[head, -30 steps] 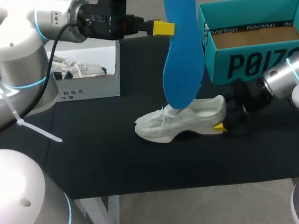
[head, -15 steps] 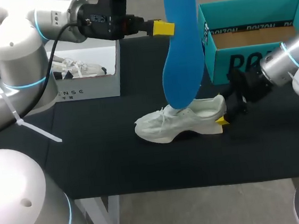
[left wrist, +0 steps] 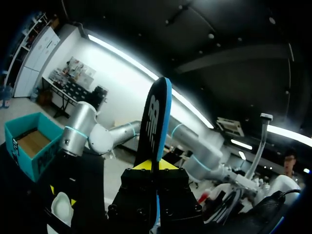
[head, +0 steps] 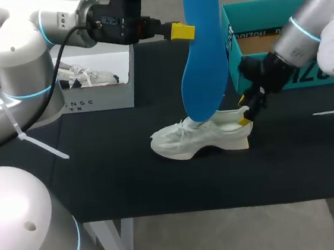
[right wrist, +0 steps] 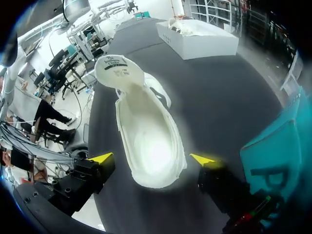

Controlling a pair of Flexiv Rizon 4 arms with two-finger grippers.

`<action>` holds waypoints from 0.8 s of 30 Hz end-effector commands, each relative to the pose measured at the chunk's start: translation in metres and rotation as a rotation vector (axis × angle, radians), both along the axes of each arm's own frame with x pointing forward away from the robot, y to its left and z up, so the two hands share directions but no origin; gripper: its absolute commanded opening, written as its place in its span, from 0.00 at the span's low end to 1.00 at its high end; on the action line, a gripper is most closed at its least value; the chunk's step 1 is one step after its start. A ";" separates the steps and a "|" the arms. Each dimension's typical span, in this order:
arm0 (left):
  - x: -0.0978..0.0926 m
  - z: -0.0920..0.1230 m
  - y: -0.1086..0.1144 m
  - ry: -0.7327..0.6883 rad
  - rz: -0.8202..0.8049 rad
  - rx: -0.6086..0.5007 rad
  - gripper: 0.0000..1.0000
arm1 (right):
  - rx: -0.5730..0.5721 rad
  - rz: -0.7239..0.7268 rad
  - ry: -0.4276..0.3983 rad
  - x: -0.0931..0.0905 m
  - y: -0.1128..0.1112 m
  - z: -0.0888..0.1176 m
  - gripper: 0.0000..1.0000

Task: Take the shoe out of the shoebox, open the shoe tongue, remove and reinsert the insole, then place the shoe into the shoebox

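Note:
A white shoe [head: 201, 138] lies on the black table, toe to the left. My left gripper [head: 182, 31] is shut on a blue insole [head: 202, 49], which hangs upright with its lower end just over the shoe's opening. In the left wrist view the insole [left wrist: 157, 117] stands on edge out of that gripper [left wrist: 157, 165]. My right gripper [head: 246, 109] hovers open at the shoe's heel. In the right wrist view the shoe [right wrist: 146, 136] shows its bare inside, tongue folded forward, heel between the spread fingers of the right gripper [right wrist: 152, 158]. The teal shoebox [head: 251, 68] stands at the back right.
A white box [head: 101, 96] holding another white shoe [head: 90, 76] stands at the back left, and shows far ahead as the white box [right wrist: 200, 34] in the right wrist view. The teal shoebox [right wrist: 278, 146] is close beside my right gripper. Black tabletop [head: 119, 178] spreads in front.
My right arm has swung up from low behind the heel, in front of the teal shoebox, and now angles down over the heel. The left arm and the insole have not moved.

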State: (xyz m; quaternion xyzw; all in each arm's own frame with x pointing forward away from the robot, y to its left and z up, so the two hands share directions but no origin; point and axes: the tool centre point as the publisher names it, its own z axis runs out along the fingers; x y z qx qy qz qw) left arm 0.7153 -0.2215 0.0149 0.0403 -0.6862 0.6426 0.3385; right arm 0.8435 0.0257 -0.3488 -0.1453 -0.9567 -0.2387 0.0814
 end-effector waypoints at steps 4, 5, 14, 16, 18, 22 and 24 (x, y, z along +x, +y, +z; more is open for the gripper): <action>0.000 0.000 0.000 0.000 0.000 0.000 0.00 | -0.248 0.048 -0.081 -0.013 0.004 0.007 1.00; 0.000 0.000 0.000 0.000 0.000 0.000 0.00 | -0.243 0.051 -0.078 -0.011 0.003 0.005 1.00; 0.000 0.000 0.000 0.000 0.000 0.000 0.00 | -0.200 0.100 -0.158 -0.004 -0.001 0.016 1.00; 0.000 0.000 0.000 0.000 0.000 0.000 0.00 | -0.214 0.105 -0.160 -0.006 -0.002 0.021 1.00; 0.000 0.000 0.000 0.000 0.000 0.000 0.00 | -0.221 0.111 -0.155 -0.008 -0.004 0.026 1.00; 0.000 0.000 0.000 0.000 0.000 0.000 0.00 | -0.223 0.116 -0.130 -0.011 -0.006 0.034 1.00; 0.000 0.000 0.000 0.000 0.000 0.000 0.00 | -0.251 0.114 -0.112 -0.012 -0.004 0.039 1.00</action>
